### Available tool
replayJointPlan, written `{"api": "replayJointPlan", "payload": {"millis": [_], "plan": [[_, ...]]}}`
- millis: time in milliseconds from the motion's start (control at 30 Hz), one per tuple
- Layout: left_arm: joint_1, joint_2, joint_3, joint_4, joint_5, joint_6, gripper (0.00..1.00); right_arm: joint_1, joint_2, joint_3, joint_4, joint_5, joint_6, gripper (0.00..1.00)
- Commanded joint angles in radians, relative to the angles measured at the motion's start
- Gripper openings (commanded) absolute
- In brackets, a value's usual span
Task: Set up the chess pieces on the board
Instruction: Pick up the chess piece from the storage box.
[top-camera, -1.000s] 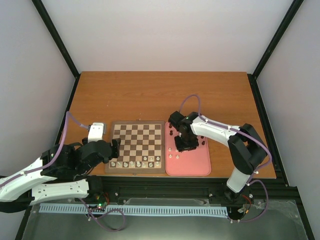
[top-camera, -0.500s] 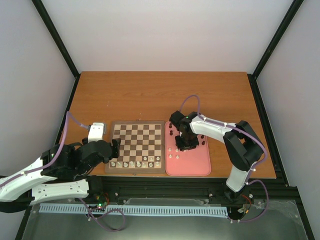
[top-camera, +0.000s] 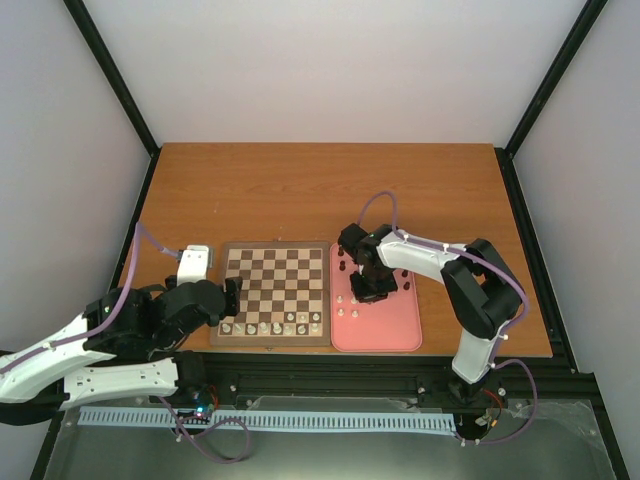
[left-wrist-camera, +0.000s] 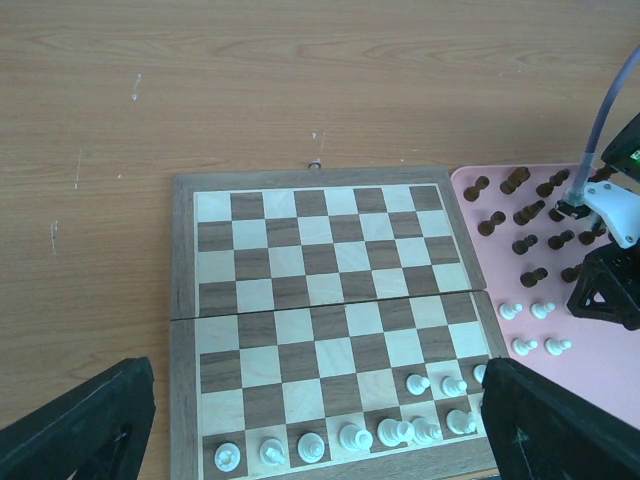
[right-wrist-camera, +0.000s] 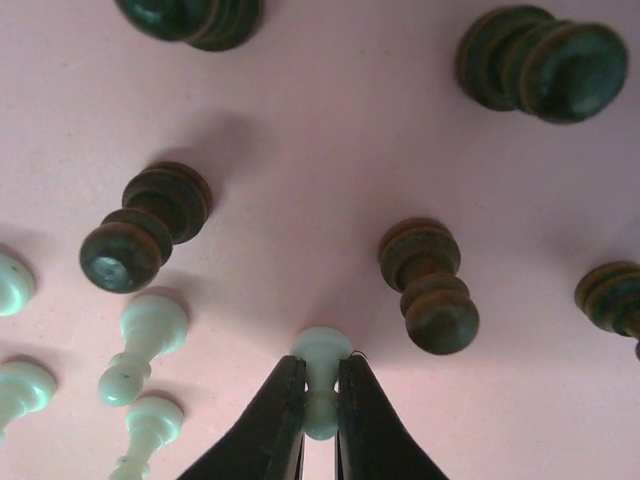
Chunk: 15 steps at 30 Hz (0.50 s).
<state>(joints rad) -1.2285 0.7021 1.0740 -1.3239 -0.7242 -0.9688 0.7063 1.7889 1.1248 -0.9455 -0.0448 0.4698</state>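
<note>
Biggest thing here is the orange-brown wooden table. The chessboard sits near its front edge, and a pink tray lies right up against the board's right side.

The left arm is held high above the table by the board's left edge. Its gripper is spread wide with nothing in it, and in its own camera both black fingers sit out at the bottom corners with the whole board between them.

The right arm reaches over the tray, and its gripper is pinched nearly shut on a white pawn. The two black tips squeeze the pawn's upper part, with its round base poking out past them at the pink surface. I can't tell if the base is touching the tray or just off it.

On to the small stuff. The white pieces stand along the board's nearest row, with a few more on the second row at the tray end. More white pawns stand on the tray, just left of the right gripper. The dark pieces cluster at the tray's far end, and one dark pawn is just beside the gripped one, not touching it.
</note>
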Motion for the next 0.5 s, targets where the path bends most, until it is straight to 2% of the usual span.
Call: {"api": "replayJointPlan", "payload": {"millis": [0,233,367,467], "plan": [[0.005,-0.010,0.009,0.005,-0.004,0.003,1.00,-0.008,-0.021,0.000,-0.012,0.013,0.000,0.05],[0.005,-0.008,0.008,0.013,0.002,0.013,1.00,-0.001,-0.132,0.082,-0.130,-0.004,0.028,0.04],[0.006,-0.016,0.003,0.016,0.003,0.010,1.00,0.050,-0.147,0.220,-0.231,-0.002,0.037,0.04],[0.006,-0.023,0.001,0.018,0.003,0.011,1.00,0.124,-0.084,0.356,-0.265,-0.018,0.052,0.04]]}}
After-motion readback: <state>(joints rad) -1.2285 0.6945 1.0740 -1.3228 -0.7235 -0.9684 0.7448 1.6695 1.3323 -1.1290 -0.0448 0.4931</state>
